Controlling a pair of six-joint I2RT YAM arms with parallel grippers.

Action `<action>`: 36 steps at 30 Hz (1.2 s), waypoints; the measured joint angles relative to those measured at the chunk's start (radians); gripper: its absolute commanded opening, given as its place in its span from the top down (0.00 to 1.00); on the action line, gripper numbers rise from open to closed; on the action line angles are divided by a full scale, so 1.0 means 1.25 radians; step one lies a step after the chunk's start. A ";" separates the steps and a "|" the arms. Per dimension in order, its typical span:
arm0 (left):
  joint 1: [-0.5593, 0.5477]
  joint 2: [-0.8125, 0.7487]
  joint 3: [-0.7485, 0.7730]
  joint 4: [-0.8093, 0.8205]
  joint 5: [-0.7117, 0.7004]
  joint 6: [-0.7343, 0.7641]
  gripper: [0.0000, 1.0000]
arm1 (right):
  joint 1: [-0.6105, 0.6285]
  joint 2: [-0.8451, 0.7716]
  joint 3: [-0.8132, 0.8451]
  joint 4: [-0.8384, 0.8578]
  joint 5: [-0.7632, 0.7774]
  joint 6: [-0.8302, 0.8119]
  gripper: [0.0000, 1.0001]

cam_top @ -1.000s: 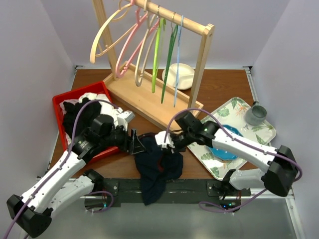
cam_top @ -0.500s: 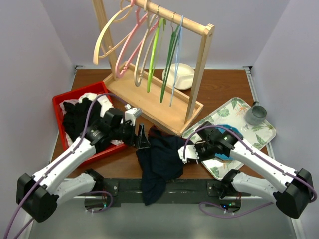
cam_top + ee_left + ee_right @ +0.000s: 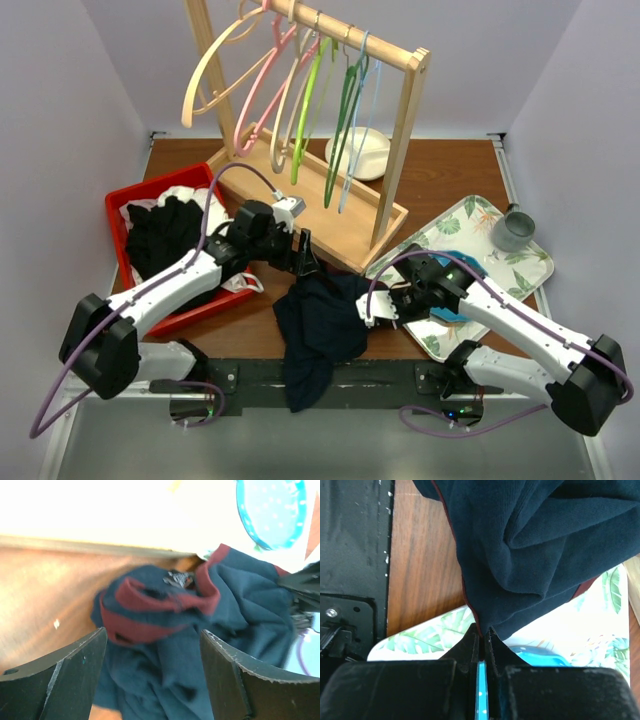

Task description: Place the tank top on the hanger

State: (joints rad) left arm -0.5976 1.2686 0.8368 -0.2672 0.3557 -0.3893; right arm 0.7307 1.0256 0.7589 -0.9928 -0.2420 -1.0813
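Note:
The dark navy tank top (image 3: 318, 322) with dark red trim lies crumpled at the table's near edge, its lower part hanging over the front. My left gripper (image 3: 304, 257) is open and hovers over the garment's far end; in the left wrist view (image 3: 152, 636) the red-trimmed neck (image 3: 150, 607) lies between the spread jaws. My right gripper (image 3: 371, 308) is shut on the tank top's right edge, with the fabric (image 3: 535, 545) pinched at the fingertips (image 3: 481, 630). The thin light-blue hanger (image 3: 357, 130) hangs on the rack, rightmost.
A wooden rack (image 3: 405, 140) with cream, pink and green hangers stands on its base (image 3: 300, 205). A red bin (image 3: 118, 240) at the left holds black clothes and white cloth. A leaf-pattern tray (image 3: 520, 275) with a blue plate and a grey cup (image 3: 513, 230) is at the right; a white bowl (image 3: 365, 152) is behind the rack.
My left gripper has moved right and farther, now over the tank top's neck. My right gripper drew back to the right with the garment's edge, then stayed. The hangers sway.

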 measured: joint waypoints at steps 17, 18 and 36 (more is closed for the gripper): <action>0.000 0.163 0.026 0.114 0.174 0.161 1.00 | 0.000 0.001 0.060 -0.045 -0.033 0.006 1.00; 0.000 0.159 0.023 0.107 0.177 0.166 1.00 | 0.000 0.001 0.075 -0.055 -0.033 0.006 1.00; 0.002 -0.395 0.184 -0.095 0.066 -0.052 1.00 | -0.168 0.016 0.532 -0.030 0.118 0.168 1.00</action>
State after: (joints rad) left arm -0.5957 0.7753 1.0664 -0.3859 0.4385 -0.4538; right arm 0.5209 1.0462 1.4235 -1.0298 -0.0948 -0.8707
